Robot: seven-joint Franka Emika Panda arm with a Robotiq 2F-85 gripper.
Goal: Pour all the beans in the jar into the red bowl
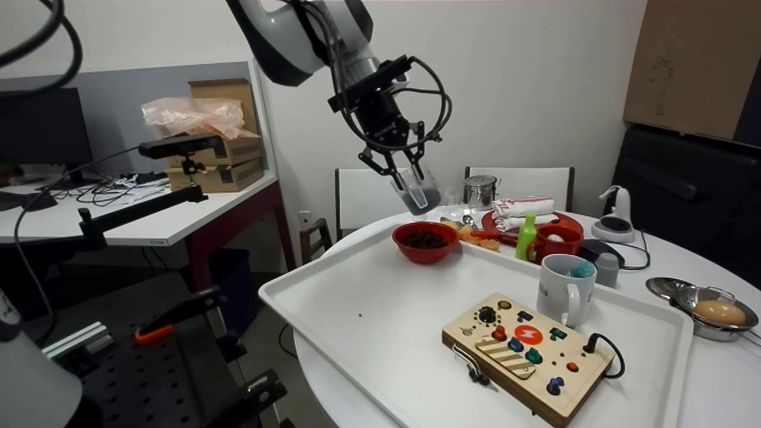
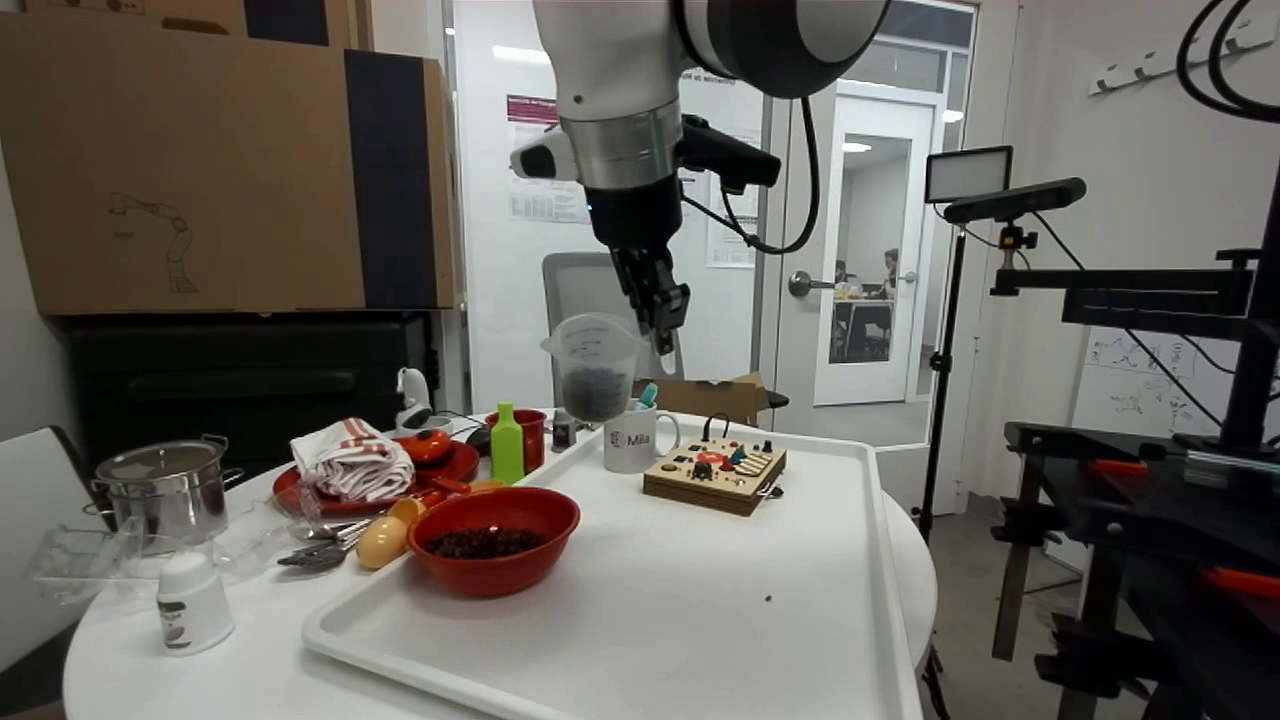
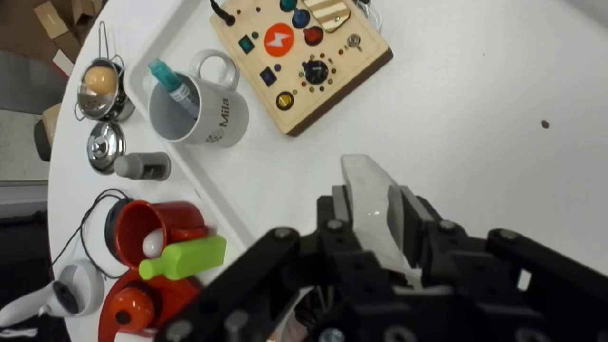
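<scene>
The see-through jar (image 1: 410, 184) hangs in the air with dark beans in its lower part. It also shows in an exterior view (image 2: 597, 360), over the far-left tray edge. My gripper (image 1: 409, 172) is shut on the jar's pale handle, seen between the fingers (image 3: 373, 209) in the wrist view. The jar is tilted in an exterior view, its base just above and behind the red bowl's rim there. The red bowl (image 1: 425, 256) stands on the tray's corner and holds dark beans; it shows in both exterior views (image 2: 490, 577). In the wrist view I cannot make out the bowl.
The white tray (image 1: 333, 351) holds a wooden switch box (image 1: 475, 348), a pale mug (image 1: 553, 291) with a teal-capped pen, and one stray bean (image 3: 545, 124). Beside the tray are a green bottle (image 2: 507, 450), a red cup (image 3: 185, 218), eggs and a metal pot (image 2: 165, 490).
</scene>
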